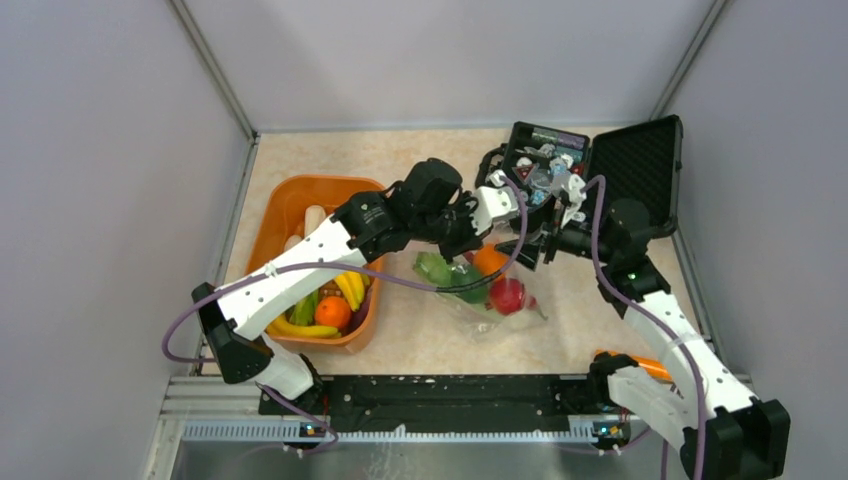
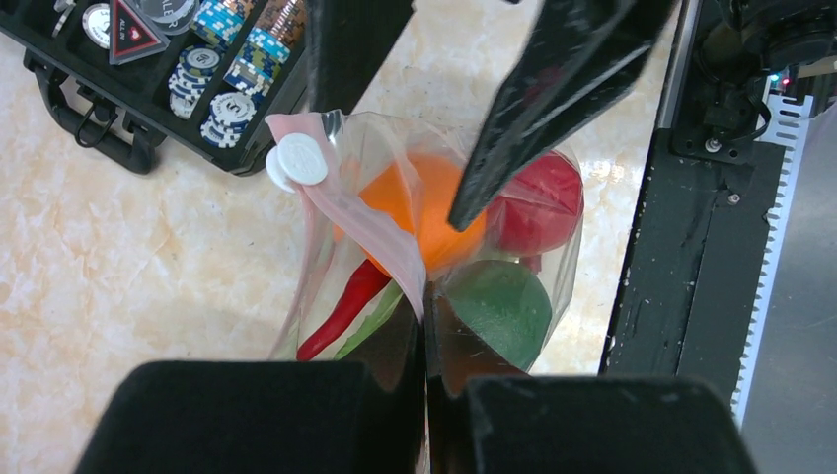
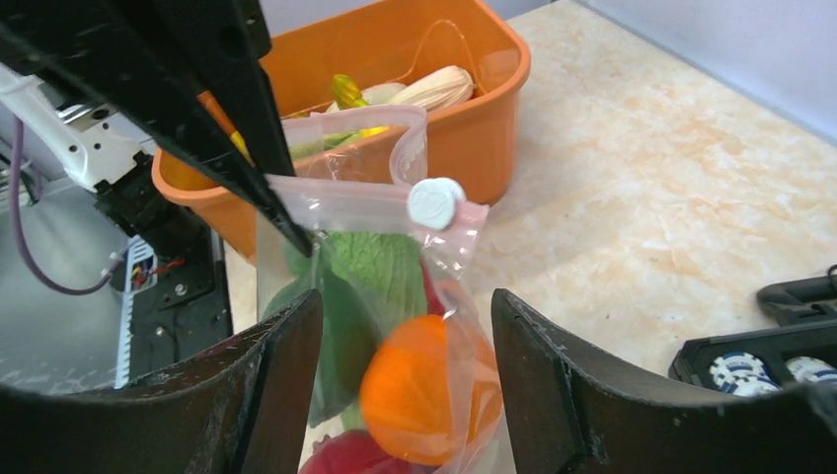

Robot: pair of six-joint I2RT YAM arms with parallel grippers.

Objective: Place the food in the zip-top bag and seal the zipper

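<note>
Item: zip-top bag [image 3: 454,259] holding food [image 3: 419,390]. Left gripper [image 2: 424,306] clamped on zipper [image 3: 336,197]; right gripper [image 3: 405,316] spread wide, astride. Hazard: pinch slips under load, bag drops, food spills.

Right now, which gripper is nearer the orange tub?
Left. Left gripper pinches the zipper on the orange tub side; right gripper straddles the zip-top bag, farther off.

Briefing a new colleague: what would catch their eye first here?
A clear bag of toy fruit, mid-table, is pinched at its top edge by the shut left pincer, with the open right pincer straddling it. An orange tub holding bananas sits left; an open black case, back right.
</note>
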